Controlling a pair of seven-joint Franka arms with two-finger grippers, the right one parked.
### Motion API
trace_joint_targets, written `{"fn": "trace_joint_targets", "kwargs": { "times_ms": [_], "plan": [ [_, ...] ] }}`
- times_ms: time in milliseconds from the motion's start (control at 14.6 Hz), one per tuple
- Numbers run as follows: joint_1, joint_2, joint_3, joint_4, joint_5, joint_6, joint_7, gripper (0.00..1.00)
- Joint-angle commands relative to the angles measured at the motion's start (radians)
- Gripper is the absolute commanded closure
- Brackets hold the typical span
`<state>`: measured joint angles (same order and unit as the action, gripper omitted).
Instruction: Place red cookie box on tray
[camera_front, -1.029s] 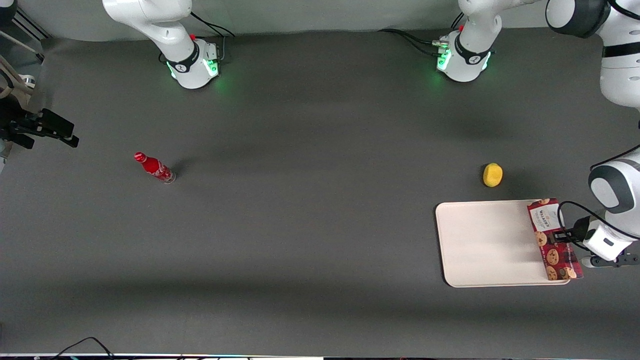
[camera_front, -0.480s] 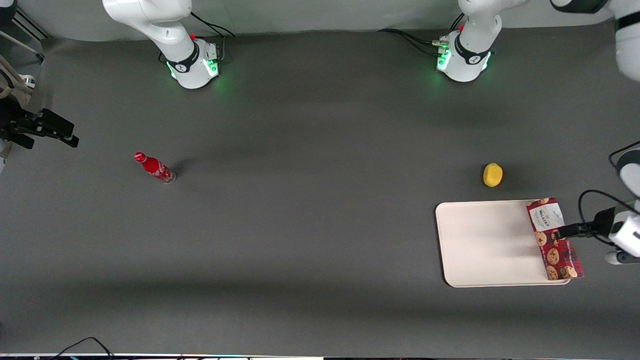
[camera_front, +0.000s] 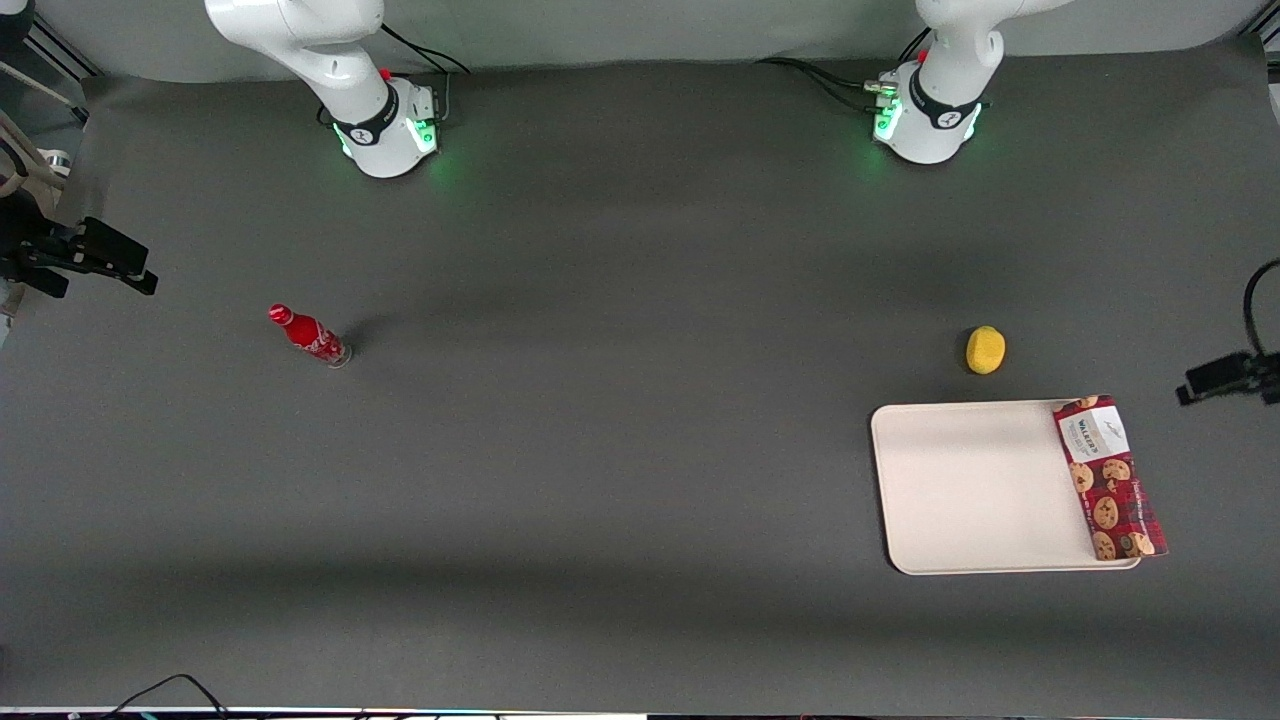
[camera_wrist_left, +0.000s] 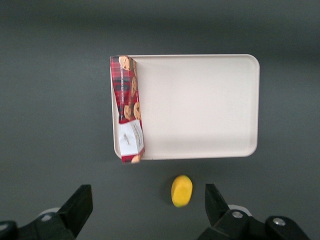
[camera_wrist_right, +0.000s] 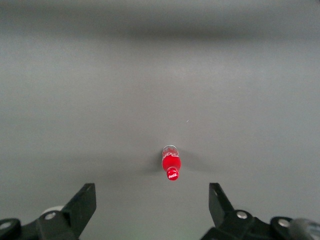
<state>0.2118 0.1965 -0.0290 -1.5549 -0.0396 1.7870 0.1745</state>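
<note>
A: Cookie box (camera_front: 1108, 477) first, but work outward from the end effector (camera_front: 1190, 392) — where is it?

B: High above the desk (camera_front: 640, 400) at the working arm's end, close to that edge, holding nothing. In the wrist view its two fingers (camera_wrist_left: 77, 207) stand wide apart, with only desk surface and the lemon (camera_wrist_left: 181, 190) showing between them.

A: And the cookie box?

B: It lies flat along the short edge of the tray (camera_front: 975, 485) that faces the working arm's end of the desk. Its white label end points away from the front camera, its cookie pictures toward that camera. It runs slightly askew: the label end sits on the tray, while the nearer end sticks out a little past the tray's corner and rim.

A: The tray itself?

B: It rests flat on the desk toward the working arm's end, nearer the front camera than the lemon. The rest of its surface is bare cream.

A: Anything else?

B: The yellow lemon (camera_front: 985, 350) sits on the desk near the tray's farther long edge, apart from it. A small red bottle (camera_front: 308, 335) stands well off toward the parked arm's end.
</note>
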Motion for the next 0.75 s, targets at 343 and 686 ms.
{"fn": "trace_joint_targets", "kwargs": {
  "times_ms": [343,686],
  "plan": [
    [-0.012,-0.256,-0.095,-0.031,0.066,-0.202,-0.041,0.00],
    [-0.014,-0.259,-0.129,-0.031,0.067,-0.202,-0.075,0.00]
  ]
}}
